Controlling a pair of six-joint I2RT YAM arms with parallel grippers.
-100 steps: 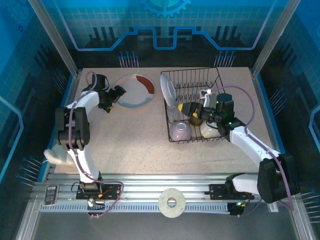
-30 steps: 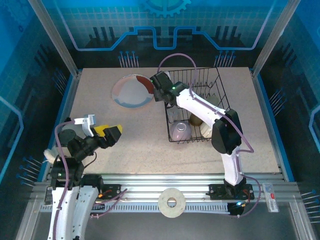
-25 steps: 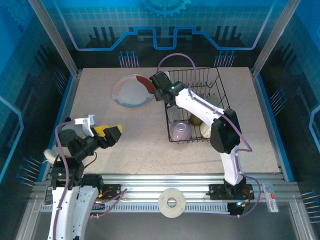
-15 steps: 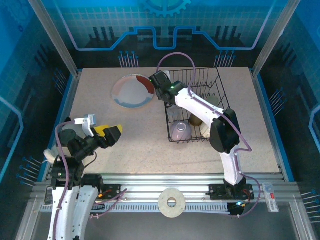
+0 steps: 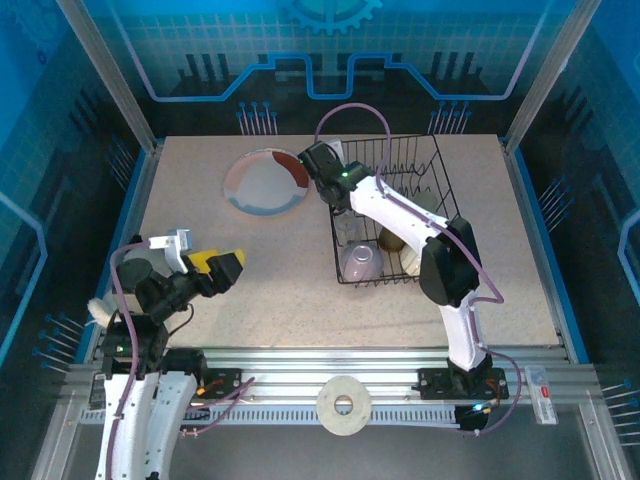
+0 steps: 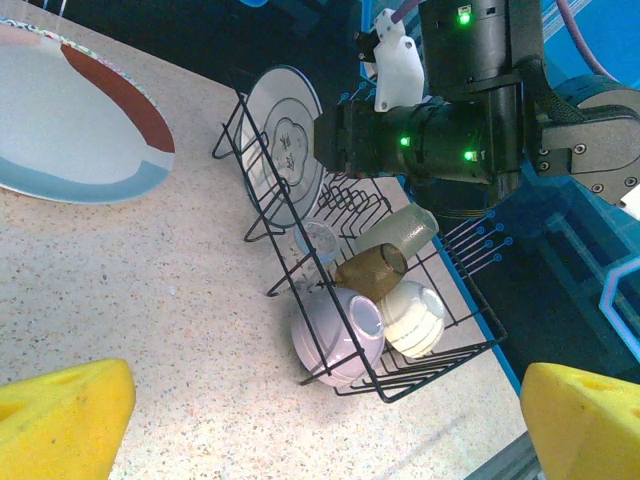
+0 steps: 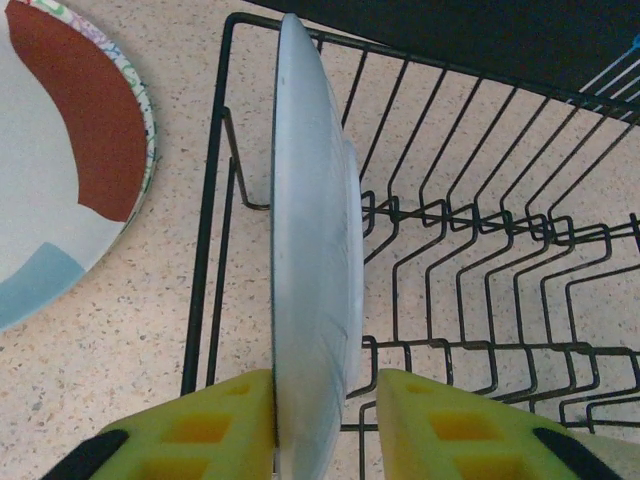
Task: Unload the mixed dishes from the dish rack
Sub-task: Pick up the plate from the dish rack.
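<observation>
At the left end of the dish rack (image 7: 205,250): right gripper (image 7: 325,390) astride an upright pale plate (image 7: 315,230).
One pad (image 7: 230,410) touching the rim, the other a sliver off; cannot tell if clamped. Looks stiff, glazed, slippery, breakable: best pinched deep across the rim. From right wrist, edge-on contact; from left wrist, plate's face, lavender bowl (image 6: 338,330), brown cup (image 6: 372,270), left gripper (image 6: 328,400) spread wide.

Speckled beige tabletop (image 5: 290,280), blue walls (image 5: 450,45) (grid-patterned)

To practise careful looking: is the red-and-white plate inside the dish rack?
No, the red-and-white plate lies flat on the table, outside the dish rack.
</observation>
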